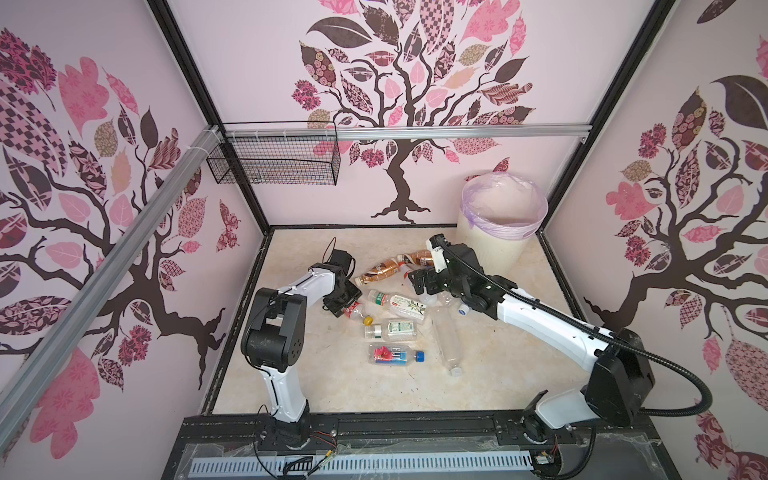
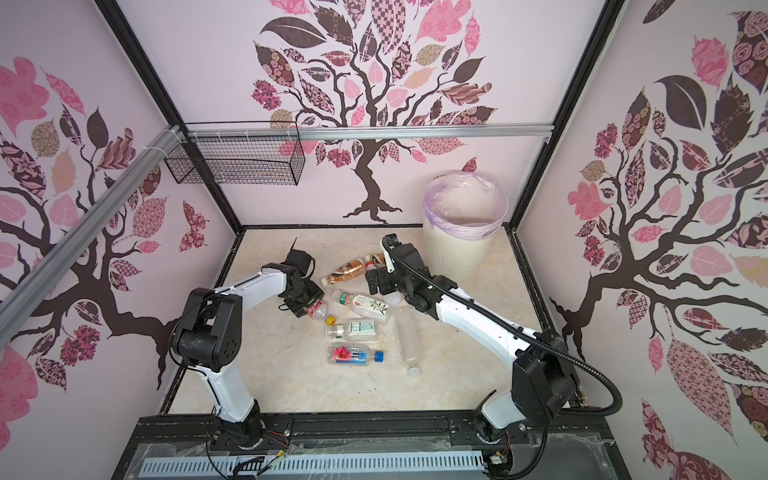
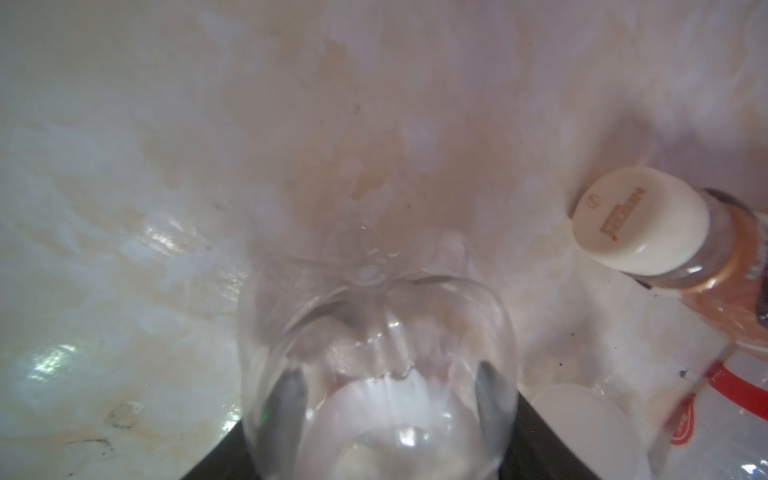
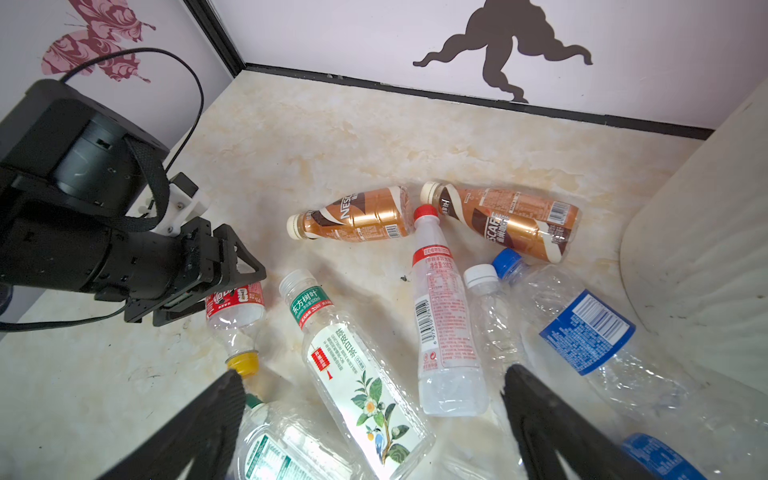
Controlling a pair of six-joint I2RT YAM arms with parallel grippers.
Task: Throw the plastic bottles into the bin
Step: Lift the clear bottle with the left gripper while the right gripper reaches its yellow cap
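A clear, red-labelled, yellow-capped plastic bottle [image 3: 374, 332] lies base-end between the left gripper [image 3: 388, 370] and its half-closed jaws, long axis crosswise to them, grip impossible to tell; the right gripper [image 4: 372, 372] gapes wide, empty.

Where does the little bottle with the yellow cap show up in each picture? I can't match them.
Top view: yellow-capped bottle a little left of and below centre.
Top view: likewise, slightly further left.
Left wrist: seemingly only its clear base, close up in front.
Right wrist: at the left pincer, yellow cap toward the camera.
Shared landmark: the brown-gold bottle nearest it.
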